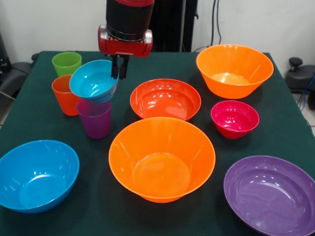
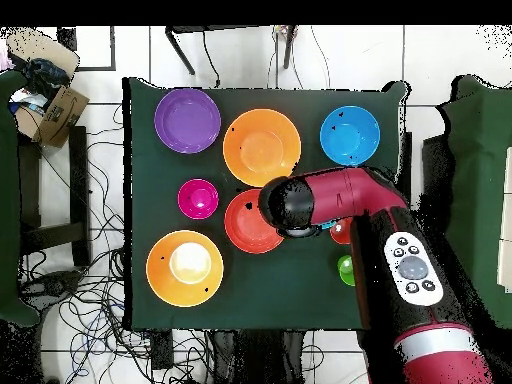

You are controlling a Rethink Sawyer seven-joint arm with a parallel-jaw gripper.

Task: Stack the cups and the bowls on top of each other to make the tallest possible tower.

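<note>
My gripper [image 1: 119, 70] comes down from above with its fingers close together on the right rim of the small teal-blue bowl [image 1: 91, 81]. That bowl is held tilted over the mouth of the purple cup [image 1: 94, 119], which stands upright at the left of the table. The orange cup [image 1: 63, 95] stands just left of the purple one, and the green cup [image 1: 66, 62] behind it. In the overhead view the arm [image 2: 330, 200] hides the purple cup and most of the gripper and the teal bowl; the green cup [image 2: 346, 270] and a bit of the orange cup [image 2: 340, 234] show.
On the green table [image 1: 280, 130] stand a shallow red-orange bowl [image 1: 165, 99], a large orange bowl [image 1: 161, 158] in front, another large orange bowl [image 1: 234, 70] at the back right, a magenta bowl [image 1: 235, 118], a large purple bowl [image 1: 270, 192] and a large blue bowl [image 1: 37, 174].
</note>
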